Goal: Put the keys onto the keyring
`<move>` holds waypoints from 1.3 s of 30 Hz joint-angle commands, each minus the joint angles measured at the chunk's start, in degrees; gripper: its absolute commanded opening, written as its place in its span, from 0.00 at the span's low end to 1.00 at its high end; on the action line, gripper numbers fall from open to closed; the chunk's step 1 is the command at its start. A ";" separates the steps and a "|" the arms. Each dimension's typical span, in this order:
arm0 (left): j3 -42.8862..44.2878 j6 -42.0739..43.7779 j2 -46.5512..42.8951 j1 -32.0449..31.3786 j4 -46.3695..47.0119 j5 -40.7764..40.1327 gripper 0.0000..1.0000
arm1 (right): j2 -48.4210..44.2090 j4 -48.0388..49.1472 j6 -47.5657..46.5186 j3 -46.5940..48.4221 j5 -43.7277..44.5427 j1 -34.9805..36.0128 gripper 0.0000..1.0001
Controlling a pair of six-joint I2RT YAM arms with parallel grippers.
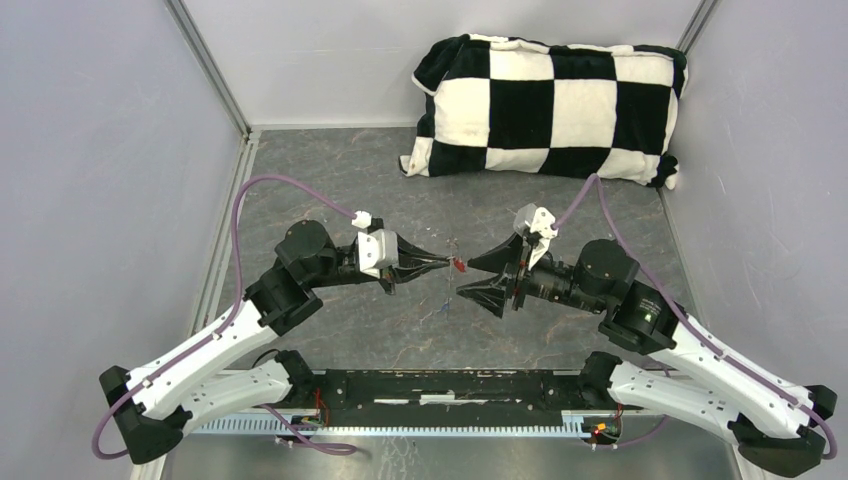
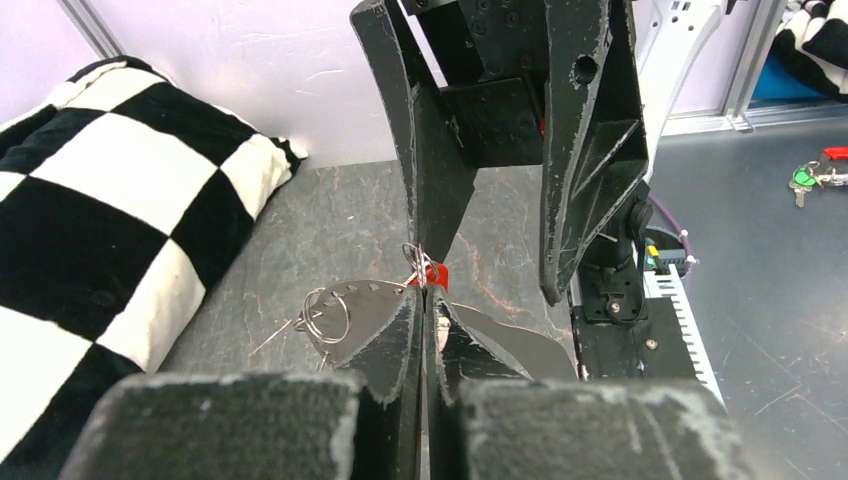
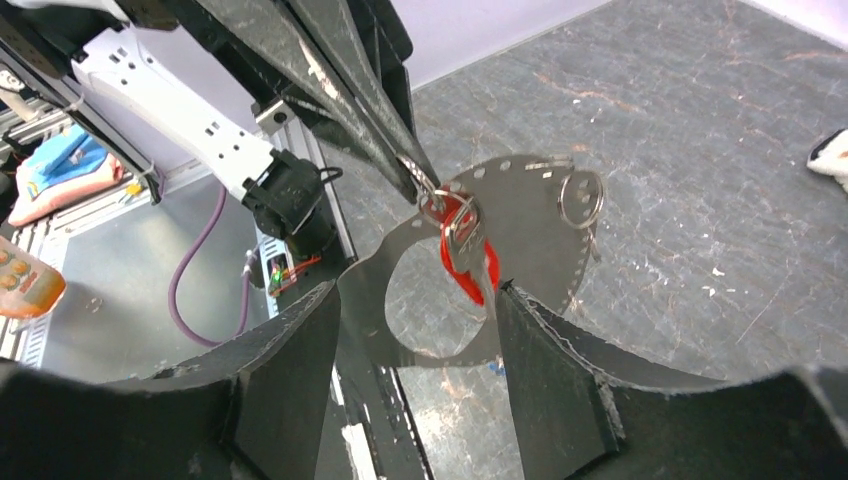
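My left gripper [image 1: 448, 263] [image 2: 425, 292] is shut, pinching the top edge of the keyring [image 3: 530, 195], a flat grey plate with a hole-dotted border that hangs below its tips above the table. The red-headed key [image 3: 466, 250] [image 2: 437, 275] [image 1: 458, 266] dangles from a small wire ring right at that pinch. A larger split ring [image 3: 580, 197] [image 2: 326, 315] sits on the plate's far side. My right gripper [image 1: 464, 278] [image 3: 418, 287] stands open, facing the left one, its fingers just short of the plate and holding nothing. A small blue speck [image 3: 497, 368] shows under the plate; I cannot tell whether it is the other key.
A black-and-white checkered pillow [image 1: 545, 105] [image 2: 100, 220] lies at the back right of the dark stone-patterned table. Grey walls close in the left, right and back. The arms' base rail [image 1: 450, 392] runs along the near edge. A green-headed key bunch [image 2: 810, 178] lies outside the enclosure.
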 commanded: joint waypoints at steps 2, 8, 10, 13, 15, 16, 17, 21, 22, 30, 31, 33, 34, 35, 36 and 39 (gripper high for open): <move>2.50 -3.28 -0.17 0.12 6.21 -0.43 0.02 | 0.58 8.79 1.29 0.94 1.81 -0.19 0.62; 2.69 -4.02 -0.57 0.12 6.65 -0.41 0.02 | 1.66 9.78 -0.01 0.85 2.18 -0.16 0.53; 2.63 -4.10 -0.63 0.12 6.72 -0.34 0.02 | 1.50 9.37 -0.06 0.78 2.60 -0.20 0.51; 2.39 -4.34 -0.79 0.12 7.10 -0.30 0.02 | 1.25 8.95 -0.33 0.60 2.79 -0.20 0.48; 2.44 -4.61 -0.73 0.14 7.39 -0.02 0.02 | 1.18 8.72 -0.65 0.42 2.60 -0.20 0.43; 2.53 -4.67 -0.72 0.12 7.44 0.14 0.02 | 1.17 8.75 -0.83 0.37 2.41 -0.18 0.40; 2.64 -4.83 -0.78 0.12 7.44 0.28 0.02 | 1.09 8.71 -0.93 0.32 2.35 -0.15 0.36; 2.80 -5.00 -0.92 0.12 7.36 1.40 0.02 | 0.63 7.40 -1.67 0.40 3.43 -0.19 0.30; 2.88 -5.07 -0.97 0.12 7.29 1.58 0.02 | 0.57 6.80 -1.93 0.54 3.88 -0.17 0.29; 2.89 -5.59 -1.07 0.12 7.69 2.24 0.02 | 1.22 8.17 -1.63 -0.42 3.16 -0.17 0.40; 2.89 -5.65 -1.07 0.12 7.70 2.30 0.02 | 1.61 8.37 -1.52 -0.38 2.94 -0.21 0.40; 2.89 -5.69 -1.02 0.12 7.79 2.25 0.02 | 2.14 9.16 -1.57 -0.47 2.24 -0.21 0.40; 2.81 -5.63 -1.16 0.12 7.79 2.18 0.02 | 2.42 9.55 -1.51 -0.47 2.06 -0.14 0.39; 2.76 -5.61 -1.14 0.12 7.87 2.17 0.02 | 2.66 9.70 -1.53 -0.47 1.89 -0.20 0.38; 2.72 -5.55 -1.19 0.12 7.81 2.17 0.02 | 2.91 9.76 -1.53 -0.39 1.84 -0.18 0.37; 2.71 -5.28 -1.31 0.12 7.64 1.84 0.02 | 2.96 9.65 -1.91 -0.38 1.33 -0.19 0.25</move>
